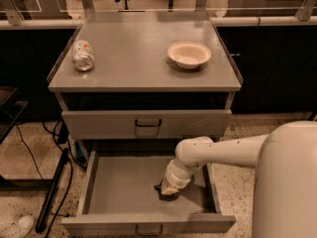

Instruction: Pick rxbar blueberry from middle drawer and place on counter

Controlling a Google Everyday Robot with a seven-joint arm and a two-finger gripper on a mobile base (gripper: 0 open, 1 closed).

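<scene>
1 pincer [168, 191] in drawer [124, 182] (grey metal)

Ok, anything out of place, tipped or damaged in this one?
Only the silver can: it lies on its side at the counter's left but looks intact. The bowl sits upright. The gripper is low inside the open middle drawer, at a dark snack bar.

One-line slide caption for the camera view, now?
The gripper is down in the open middle drawer at the rxbar blueberry; can and bowl sit on the counter.
</scene>
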